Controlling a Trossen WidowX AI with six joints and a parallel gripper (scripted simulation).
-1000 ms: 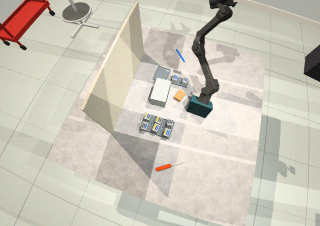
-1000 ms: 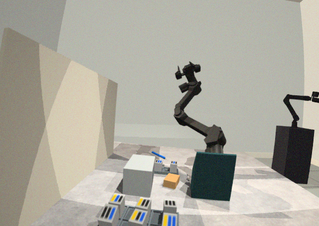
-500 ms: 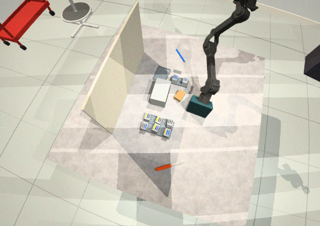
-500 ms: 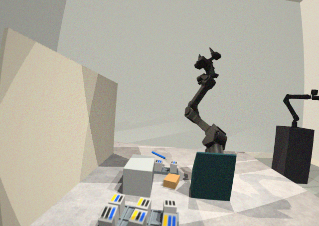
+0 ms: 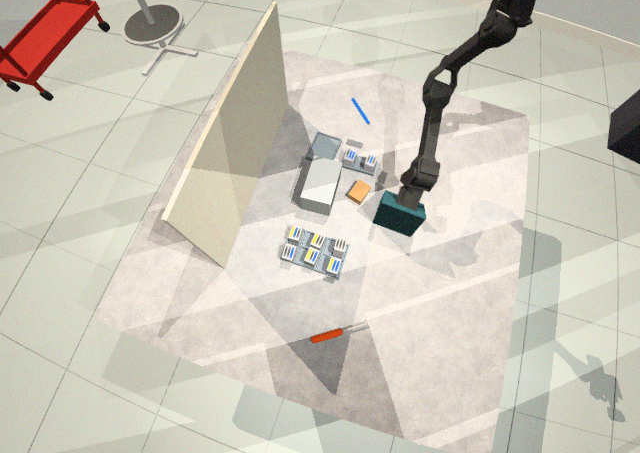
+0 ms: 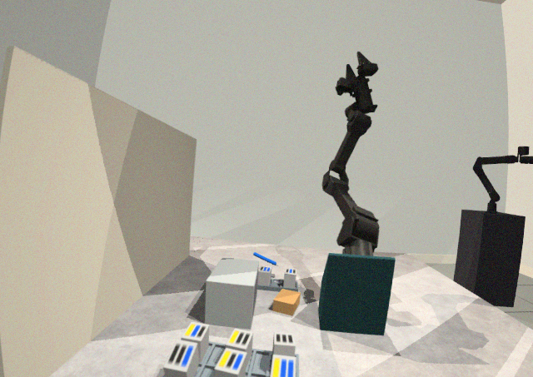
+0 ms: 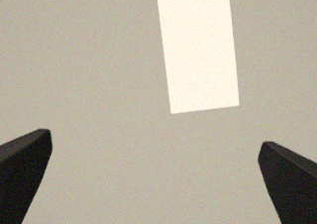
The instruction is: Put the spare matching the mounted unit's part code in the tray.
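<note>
My gripper (image 6: 353, 59) (image 7: 158, 145) is open and empty, raised high above the table and pointing up; the top view cuts it off. Several white units with striped tops stand in a grey rack (image 5: 326, 250); their stripes differ in yellow, blue and black. One has three black stripes (image 5: 340, 245) (image 6: 284, 339). Two more striped units (image 5: 349, 155) (image 5: 370, 161) (image 6: 264, 270) (image 6: 290, 272) stand in a small rack. A flat blue-grey tray (image 5: 326, 146) lies left of them, hidden in the exterior view. I cannot tell which unit is the mounted one; no back code is readable.
A grey box (image 5: 322, 182) (image 6: 231, 293) stands between tray and larger rack. An orange block (image 5: 358, 192) (image 6: 286, 301) lies beside it. A teal block (image 5: 399, 216) (image 6: 357, 295) stands before the arm's base. A tall beige panel (image 5: 232, 128) is left; a blue stick (image 5: 360, 110) and orange-handled screwdriver (image 5: 327, 335) lie apart.
</note>
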